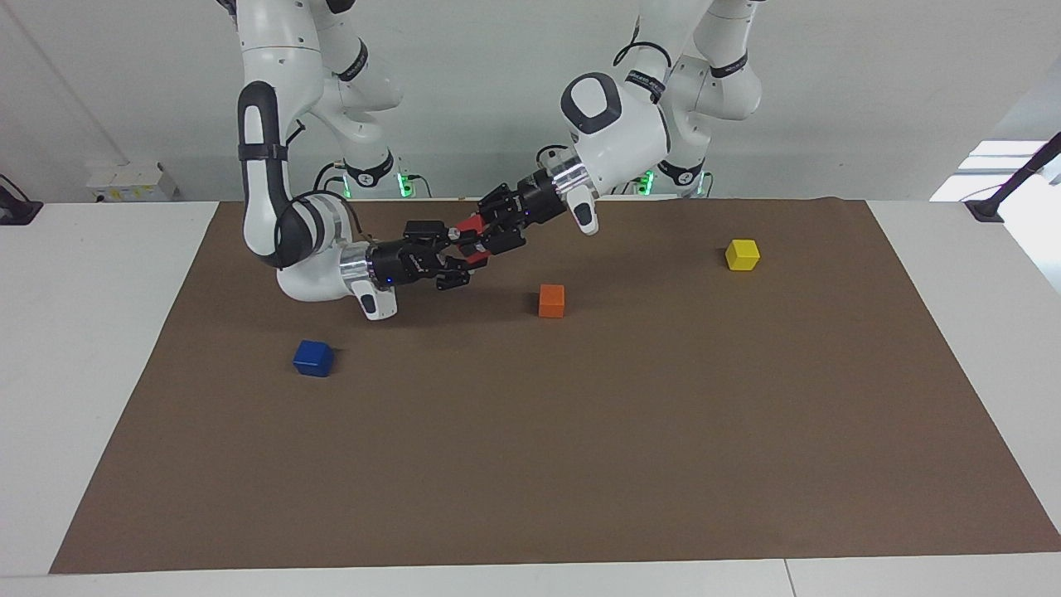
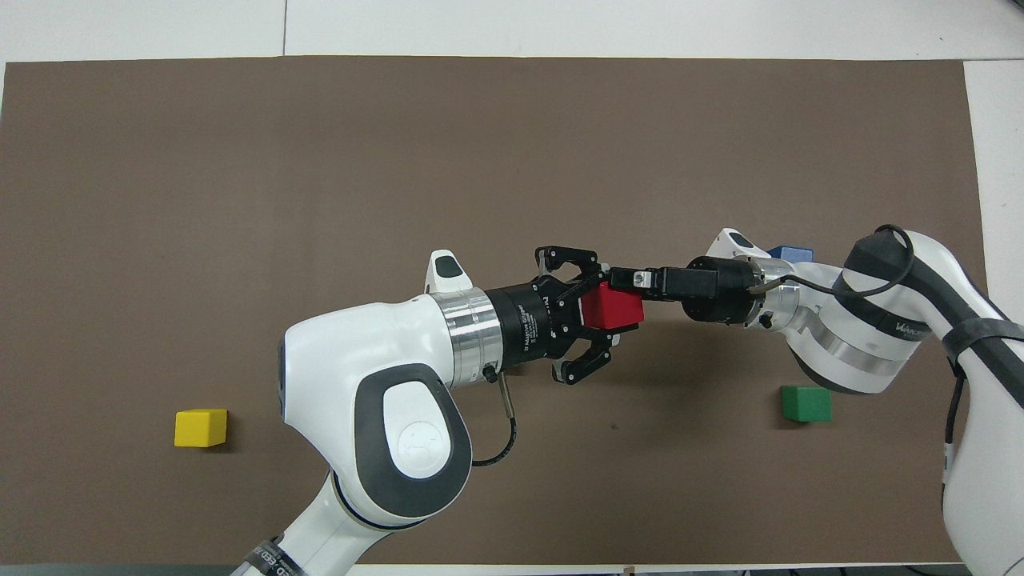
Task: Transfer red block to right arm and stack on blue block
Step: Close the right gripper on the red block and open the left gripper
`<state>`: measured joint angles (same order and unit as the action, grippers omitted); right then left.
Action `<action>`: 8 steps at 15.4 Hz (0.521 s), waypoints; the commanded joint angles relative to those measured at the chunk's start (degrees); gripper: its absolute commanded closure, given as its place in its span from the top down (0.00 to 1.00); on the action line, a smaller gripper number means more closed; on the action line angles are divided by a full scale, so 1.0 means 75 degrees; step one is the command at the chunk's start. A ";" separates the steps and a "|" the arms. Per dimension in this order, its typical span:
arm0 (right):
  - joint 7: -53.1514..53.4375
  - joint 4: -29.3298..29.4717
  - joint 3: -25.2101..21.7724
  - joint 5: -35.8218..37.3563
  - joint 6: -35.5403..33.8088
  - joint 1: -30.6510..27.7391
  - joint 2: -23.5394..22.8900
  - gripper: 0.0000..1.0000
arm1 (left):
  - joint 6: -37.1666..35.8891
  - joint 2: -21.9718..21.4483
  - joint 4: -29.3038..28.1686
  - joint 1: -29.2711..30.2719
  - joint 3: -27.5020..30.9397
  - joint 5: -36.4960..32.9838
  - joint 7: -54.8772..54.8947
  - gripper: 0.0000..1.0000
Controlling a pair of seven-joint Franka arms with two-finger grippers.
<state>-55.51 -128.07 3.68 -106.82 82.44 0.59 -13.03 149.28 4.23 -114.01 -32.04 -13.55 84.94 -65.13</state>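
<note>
The red block [image 1: 472, 225] [image 2: 612, 308] hangs in the air above the brown mat [image 1: 580, 431], held between both grippers. My left gripper [image 1: 481, 235] [image 2: 602, 318] is shut on it from the left arm's side. My right gripper [image 1: 462, 245] [image 2: 622, 282] meets it head-on and is shut on the same block. The blue block [image 1: 313, 358] sits on the mat toward the right arm's end, farther from the robots than the grippers' meeting spot. In the overhead view the blue block [image 2: 790, 254] shows only partly past the right wrist.
An orange block [image 1: 551, 300] lies near the mat's middle, and a yellow block [image 1: 742, 254] [image 2: 200, 427] toward the left arm's end. A green block [image 2: 806, 403] sits close to the robots beside the right forearm.
</note>
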 commanded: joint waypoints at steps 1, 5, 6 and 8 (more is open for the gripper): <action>0.0206 -0.0151 0.0084 -0.0031 0.0690 0.0062 0.0378 0.00 | 0.0404 0.0198 0.0154 -0.0193 -0.0010 0.0100 0.0188 0.00; 0.0358 -0.0151 0.0084 -0.0043 0.0925 0.0214 0.0508 0.00 | 0.0824 0.0210 0.0166 -0.0415 -0.0022 0.0088 0.0188 1.00; 0.0405 -0.0151 0.0084 -0.0043 0.0925 0.0214 0.0508 0.00 | 0.0919 0.0221 0.0154 -0.0462 -0.0022 0.0088 0.0188 1.00; 0.0429 -0.0151 0.0084 -0.0043 0.0937 0.0214 0.0519 0.00 | 0.0932 0.0221 0.0154 -0.0451 -0.0022 0.0088 0.0188 1.00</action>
<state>-53.79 -128.12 3.89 -106.80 87.85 1.42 -11.01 154.39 4.70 -113.91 -33.86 -13.66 85.01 -64.93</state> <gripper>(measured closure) 0.423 0.238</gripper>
